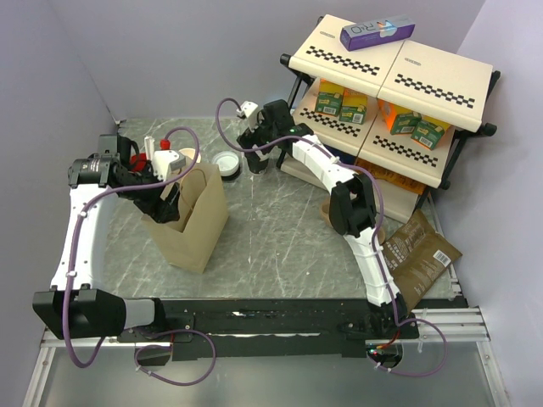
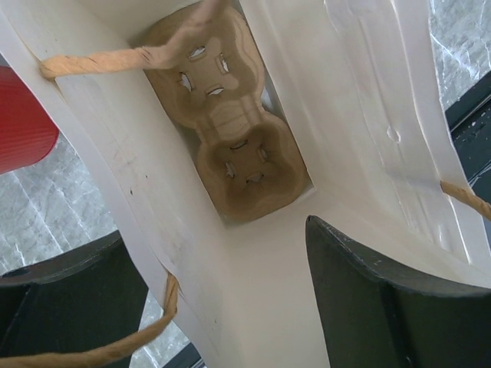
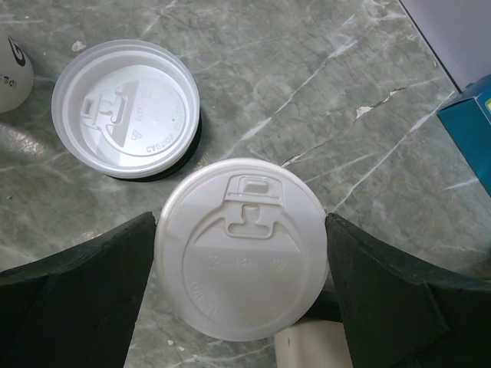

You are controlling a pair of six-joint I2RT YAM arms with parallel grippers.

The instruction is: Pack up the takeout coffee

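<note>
Right gripper [image 3: 240, 222] jaws stand spread, flanking the dark paper coffee cup with round white plastic lid [image 3: 242, 253] at far centre of the grey marble table [image 1: 280, 246]. Left gripper [image 2: 215, 230], released, straddles one wall of the brown paper bag [image 1: 191, 225].

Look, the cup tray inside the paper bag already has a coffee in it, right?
No. The cup tray does lie inside the paper bag, but both its hollows are empty. The left wrist view shows this.
</note>
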